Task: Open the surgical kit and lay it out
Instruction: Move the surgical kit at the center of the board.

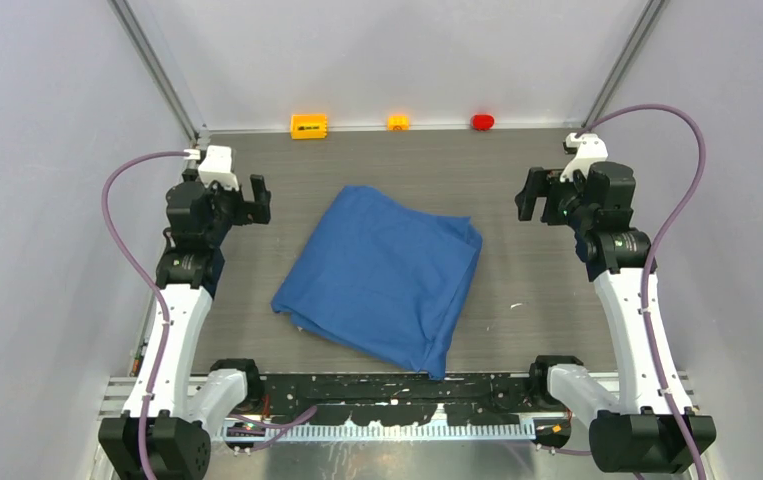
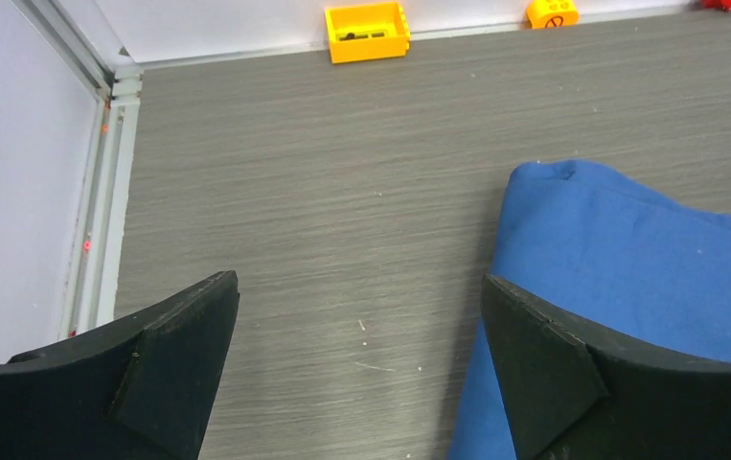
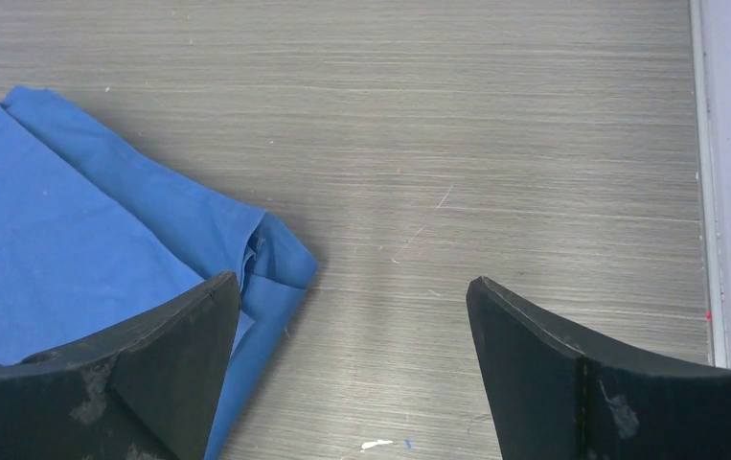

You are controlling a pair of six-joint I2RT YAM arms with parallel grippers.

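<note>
At the middle of the table point(image 1: 517, 270) we find the surgical kit as a blue cloth wrap point(image 1: 382, 275), folded shut and lying flat, set at a slant with one corner toward the near edge. Its folds cover whatever is inside, so we cannot report on the contents. One far corner shows a tucked, layered fold in the right wrist view.

We note the left gripper point(image 1: 257, 200) to the left of the wrap's far corner, its jaws standing wide apart with nothing between them. In its wrist view the cloth's edge passes beneath one finger; we cannot tell whether they touch. The right gripper point(image 1: 527, 195) stands to the right of the wrap, clear of it, jaws likewise spread and holding nothing, with bare table between the fingers.

Along the far wall, well apart from the wrap, sit an orange block point(image 1: 308, 125), a yellow block point(image 1: 398, 122) and a red block point(image 1: 482, 121) in a row.
</note>
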